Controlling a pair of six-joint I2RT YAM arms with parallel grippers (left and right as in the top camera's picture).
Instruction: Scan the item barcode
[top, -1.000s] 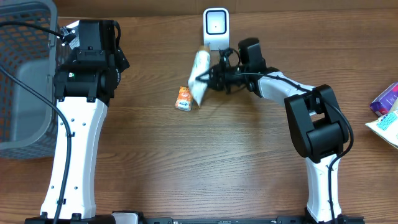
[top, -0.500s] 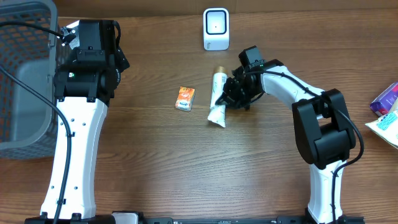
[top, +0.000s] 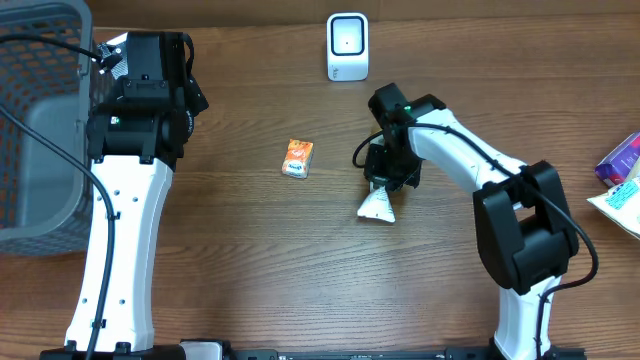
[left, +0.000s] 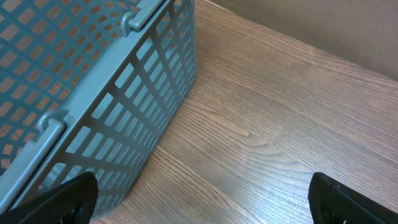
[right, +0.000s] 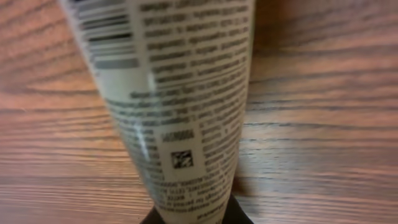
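The item is a white tube with black print (right: 180, 93). My right gripper (right: 194, 215) is shut on its lower end, and a barcode (right: 106, 37) shows at the upper left of the right wrist view. From overhead, the tube's flat white end (top: 378, 206) sticks out below the right gripper (top: 387, 170), well in front of the white scanner (top: 347, 46) at the table's back edge. Beside the grey basket (left: 93, 93), my left gripper (left: 202, 204) stands open above bare wood, holding nothing.
A small orange packet (top: 297, 158) lies left of the tube. The grey mesh basket (top: 40, 120) fills the far left. A purple pack (top: 624, 156) and a white pack (top: 620, 205) lie at the right edge.
The right arm has carried the tube away from the scanner, toward the front and slightly right. The left arm has not moved.
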